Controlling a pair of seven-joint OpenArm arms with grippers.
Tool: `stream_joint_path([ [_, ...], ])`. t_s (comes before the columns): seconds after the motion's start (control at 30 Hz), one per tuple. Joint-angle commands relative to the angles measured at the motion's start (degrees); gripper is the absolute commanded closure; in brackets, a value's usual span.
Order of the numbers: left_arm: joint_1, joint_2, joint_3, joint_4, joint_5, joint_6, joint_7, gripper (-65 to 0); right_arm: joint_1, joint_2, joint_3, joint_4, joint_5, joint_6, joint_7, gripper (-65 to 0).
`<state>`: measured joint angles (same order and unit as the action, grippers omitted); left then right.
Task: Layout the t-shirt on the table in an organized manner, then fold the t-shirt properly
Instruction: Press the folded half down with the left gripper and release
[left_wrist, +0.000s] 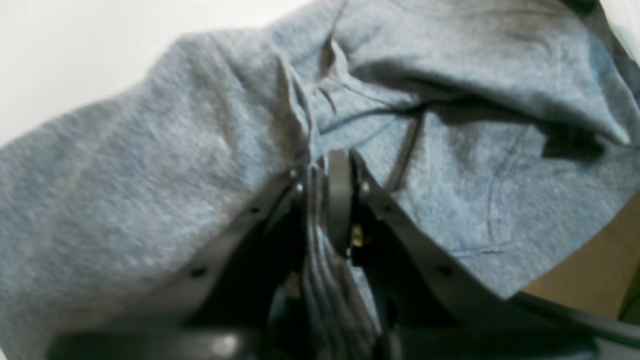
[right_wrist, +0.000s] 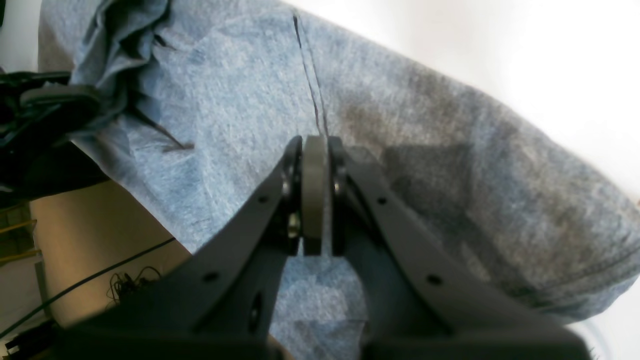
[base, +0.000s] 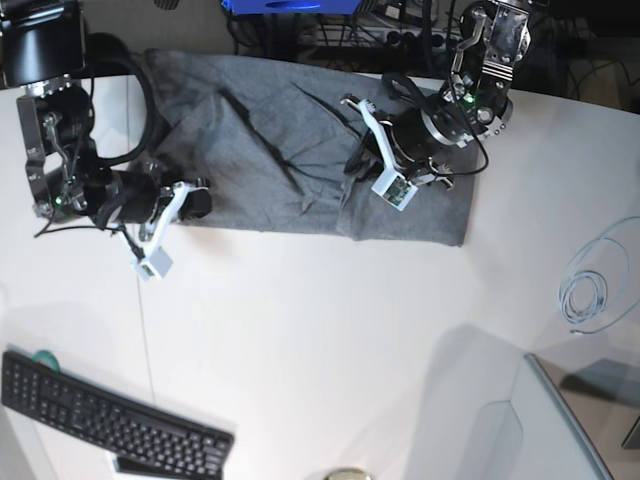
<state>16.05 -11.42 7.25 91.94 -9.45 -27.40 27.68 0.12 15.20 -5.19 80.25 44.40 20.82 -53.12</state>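
White table (base: 300, 340) with a curved far edge fills the base view. Count: one t-shirt (base: 300, 160), two arms, one black keyboard (base: 110, 420) at the near left corner, one coiled pale cable (base: 592, 290) at the right.

T-shirt lies as a wide grey band across the far part of the table, long axis running left-right, far edge at the table's rim. Creases fan out near its middle. Neck, sleeves and tag are not distinguishable, so which end is the collar I can't tell.

Left gripper (left_wrist: 320, 165): jaws nearly closed, pinching a bunched pleat of the t-shirt that runs down between them. Right gripper (right_wrist: 315, 145): jaws closed tight on the cloth at the band's left end, pads pressed together. Both wrist views are blurred and filled by fabric; in the base view the fingertips are visible at the cloth.
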Motion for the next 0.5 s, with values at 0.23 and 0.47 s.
stream_joint_path([
  [0.23, 0.08, -0.23, 0.01, 0.85, -0.96, -0.43, -1.35, 0.0, 1.07, 0.49, 0.4, 0.76, 0.83, 0.59, 0.6, -2.6],
  [0.47, 0.25, -0.32, 0.1, 0.85, -0.96, -0.43, -1.35, 0.0, 1.07, 0.49, 0.4, 0.76, 0.83, 0.59, 0.6, -2.6],
])
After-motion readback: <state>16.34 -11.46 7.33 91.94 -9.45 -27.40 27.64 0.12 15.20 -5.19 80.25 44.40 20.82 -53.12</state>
